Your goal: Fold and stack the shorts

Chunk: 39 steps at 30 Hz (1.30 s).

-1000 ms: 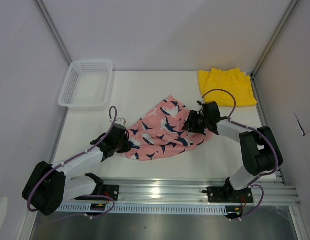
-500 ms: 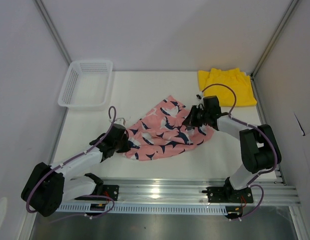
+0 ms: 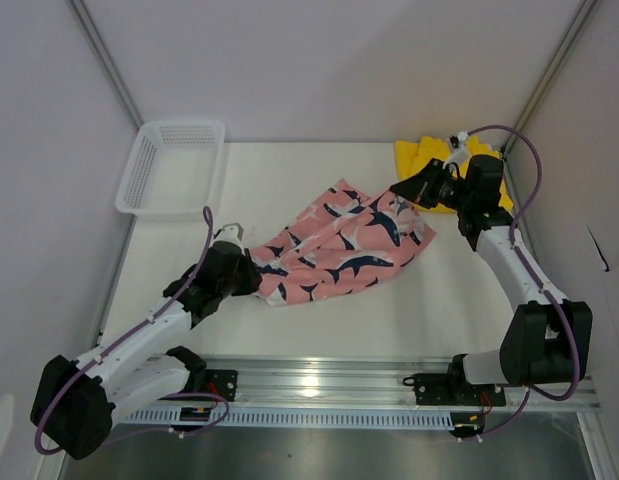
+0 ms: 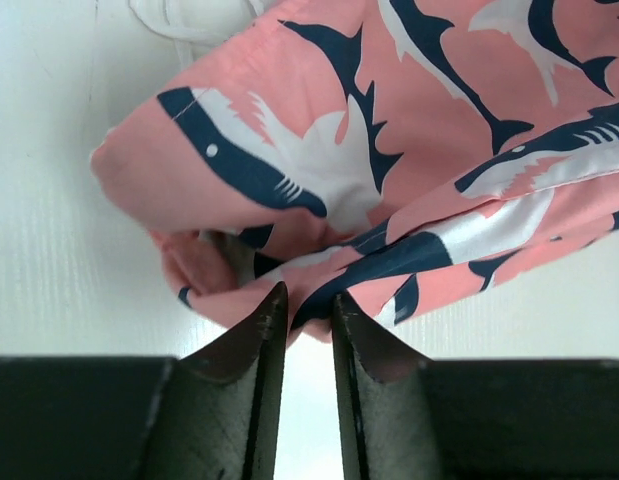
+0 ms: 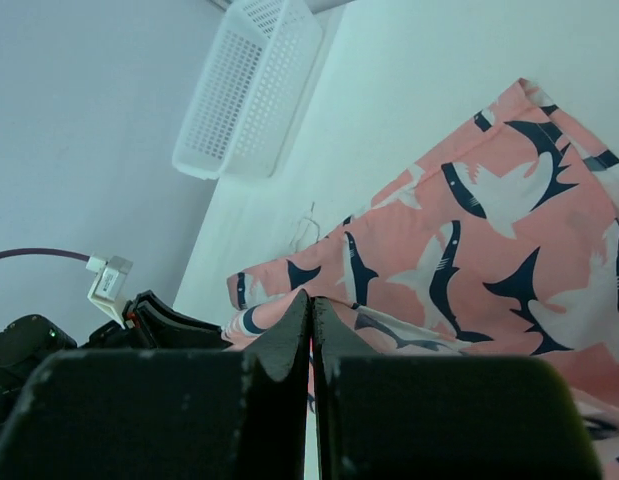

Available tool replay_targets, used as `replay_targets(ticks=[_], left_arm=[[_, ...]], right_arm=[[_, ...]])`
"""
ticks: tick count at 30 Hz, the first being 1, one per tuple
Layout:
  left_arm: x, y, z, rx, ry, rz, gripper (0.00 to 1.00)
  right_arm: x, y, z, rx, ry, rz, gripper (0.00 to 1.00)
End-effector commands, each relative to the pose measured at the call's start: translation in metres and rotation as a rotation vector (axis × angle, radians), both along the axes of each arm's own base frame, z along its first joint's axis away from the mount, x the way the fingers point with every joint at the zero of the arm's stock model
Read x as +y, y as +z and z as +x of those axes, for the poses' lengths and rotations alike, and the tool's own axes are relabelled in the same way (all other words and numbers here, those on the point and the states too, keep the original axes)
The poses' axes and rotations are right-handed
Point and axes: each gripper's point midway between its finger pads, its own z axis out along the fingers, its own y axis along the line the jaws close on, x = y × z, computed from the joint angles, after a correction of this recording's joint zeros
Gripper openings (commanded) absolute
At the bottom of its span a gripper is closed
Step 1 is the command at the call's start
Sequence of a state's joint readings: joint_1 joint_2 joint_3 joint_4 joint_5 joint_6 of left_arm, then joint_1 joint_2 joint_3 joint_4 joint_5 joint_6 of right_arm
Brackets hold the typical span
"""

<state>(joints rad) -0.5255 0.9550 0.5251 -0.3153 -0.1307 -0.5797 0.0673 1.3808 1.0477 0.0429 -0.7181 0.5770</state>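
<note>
Pink shorts (image 3: 339,245) span from gripper to gripper. The right gripper (image 3: 397,188) pinches one corner tight. The left gripper (image 3: 251,278) has jaws narrowly apart at the other end, grip unclear. Behind the right gripper lie the yellow shorts (image 3: 417,158).

Bright, even, diffuse lighting in all three views; focus is poor only at close range.

Light appears to come from overhead: in the top view the bench (image 3: 319,180) reads near-white, shadows under the arms (image 3: 149,330) and the pink shorts (image 3: 339,245) are soft and short, and a glare spot sits on the metal rail (image 3: 309,387). In the wrist views the print is sharp; the left gripper (image 4: 307,295) and right gripper (image 5: 310,298) fingers are dark, underexposed and soft-edged; the basket (image 5: 254,85) is slightly blurred.
</note>
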Motion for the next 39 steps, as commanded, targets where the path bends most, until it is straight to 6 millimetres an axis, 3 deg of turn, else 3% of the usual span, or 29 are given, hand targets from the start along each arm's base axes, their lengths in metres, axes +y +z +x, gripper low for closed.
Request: replay_targets(ticks=[1, 12, 18, 24, 27, 28, 31, 35, 39], left_arm=[[0.006, 0.016, 0.002, -0.032, 0.032, 0.007, 0.28], [0.009, 0.010, 0.000, -0.021, 0.030, 0.026, 0.28], [0.010, 0.005, 0.002, -0.014, 0.038, 0.040, 0.26], [0.014, 0.001, 0.001, -0.011, 0.051, 0.049, 0.25], [0.014, -0.001, 0.000, -0.014, 0.054, 0.045, 0.24], [0.013, -0.002, 0.000, -0.012, 0.052, 0.043, 0.24], [0.013, -0.005, -0.001, -0.005, 0.051, 0.046, 0.24], [0.013, -0.005, 0.000, -0.003, 0.051, 0.050, 0.24], [0.012, -0.005, 0.001, -0.005, 0.050, 0.044, 0.24]], right_arm=[[0.001, 0.031, -0.005, -0.062, 0.034, 0.032, 0.00], [0.006, -0.068, -0.005, 0.172, 0.048, -0.005, 0.00], [0.020, -0.120, -0.005, 0.272, 0.059, -0.049, 0.00], [0.023, -0.149, 0.005, 0.319, 0.049, -0.072, 0.03], [0.022, -0.160, 0.008, 0.330, 0.042, -0.081, 0.23], [0.022, -0.165, 0.006, 0.339, 0.044, -0.084, 0.34], [0.022, -0.169, 0.005, 0.331, 0.039, -0.105, 0.52], [0.018, -0.172, 0.002, 0.304, 0.009, -0.171, 0.63], [0.013, -0.165, 0.000, 0.244, -0.019, -0.179, 0.67]])
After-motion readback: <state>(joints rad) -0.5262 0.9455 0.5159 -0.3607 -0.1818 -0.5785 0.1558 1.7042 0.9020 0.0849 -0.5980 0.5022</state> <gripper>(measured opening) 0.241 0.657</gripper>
